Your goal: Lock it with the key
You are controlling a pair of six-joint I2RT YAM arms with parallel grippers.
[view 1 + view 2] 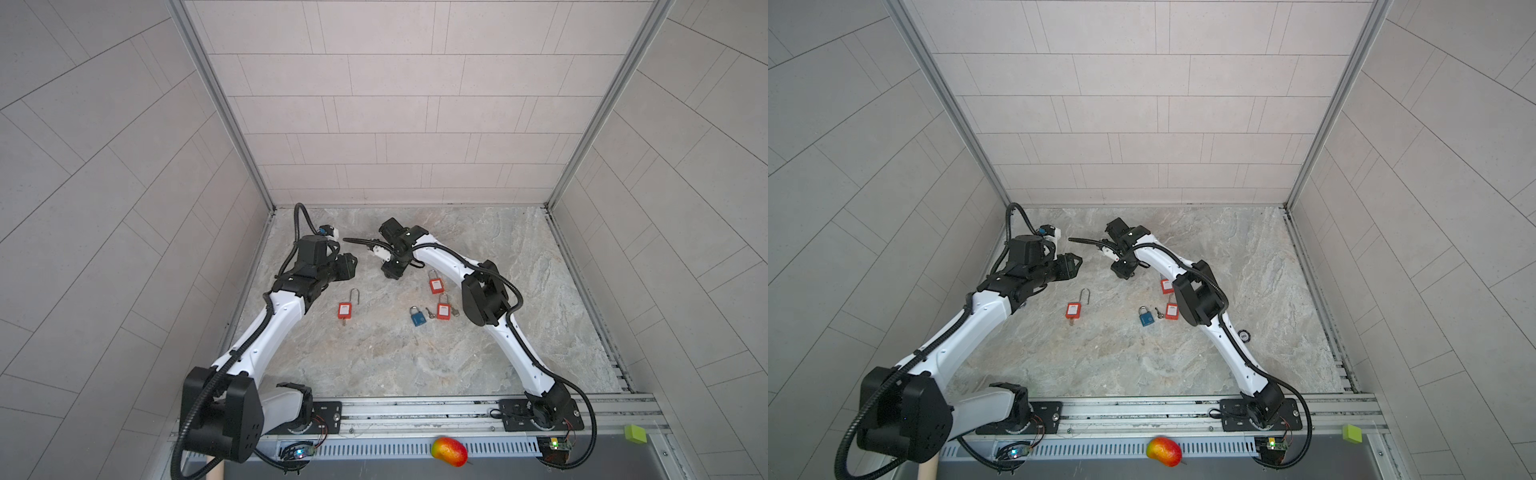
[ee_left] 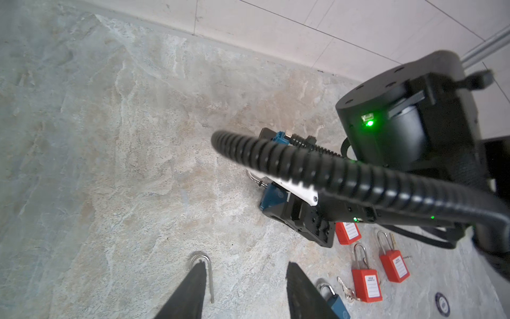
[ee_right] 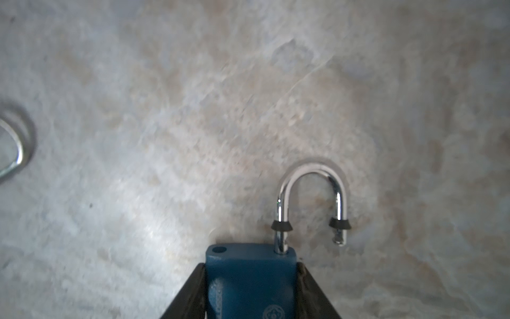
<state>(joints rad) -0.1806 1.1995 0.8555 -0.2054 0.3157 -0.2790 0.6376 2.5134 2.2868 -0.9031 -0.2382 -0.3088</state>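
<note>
Closest to the lens, in the right wrist view, the blue padlock (image 3: 249, 284) sat clamped by its body in the right end effector (image 3: 251, 267), held low over the marbled surface (image 1: 374, 365) toward its back edge. Its shackle (image 3: 311, 179) stood open: one leg was seated in the body, the free leg hung clear beside it, and its socket showed empty. The left end effector (image 2: 245, 276) hovered near and facing it, jaws apart and nothing between them, close to the long open shackle of a red padlock (image 1: 344, 310) lying on the surface. Nearer the robot lay another blue padlock (image 1: 417, 318), its shackle closed, with a loose key (image 1: 430, 314) just beside it, and further red padlocks (image 1: 435, 285) near the right arm. Whether a key already sat in the held lock's keyway could not be told, since the jaws hid its lower end. By my reading the pick-up was done and little else: the shackle had yet to be swung over its socket and pressed home, and no key was in either end effector for the turn.
</note>
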